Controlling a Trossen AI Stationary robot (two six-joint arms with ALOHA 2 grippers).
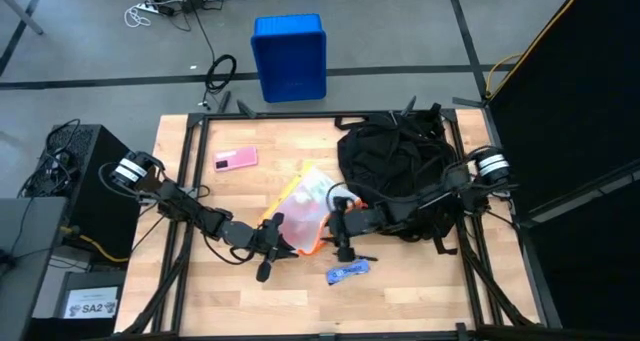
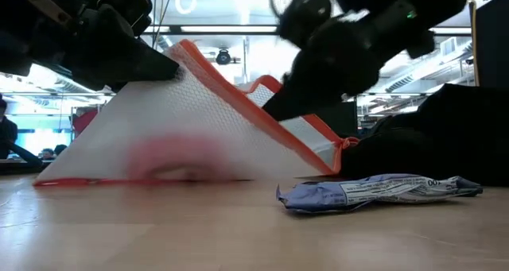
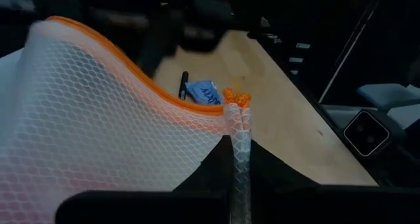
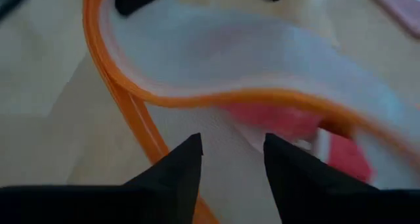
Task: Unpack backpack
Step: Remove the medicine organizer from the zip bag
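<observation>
you're partway: the backpack [image 1: 395,176] sits at the surface's [image 1: 200,291] far right, a mesh pouch [image 1: 300,209], pink case [image 1: 235,159] and blue packet [image 1: 347,272] are out, left claw [image 1: 277,224] seemingly pinching the pouch, right claw [image 4: 231,152] parted, empty.

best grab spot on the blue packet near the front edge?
The blue packet lies flat and crumpled on the table, apart from the mesh pouch. Probably come straight down and pinch across its narrow width at mid-length, where the low view shows raised folds.
</observation>
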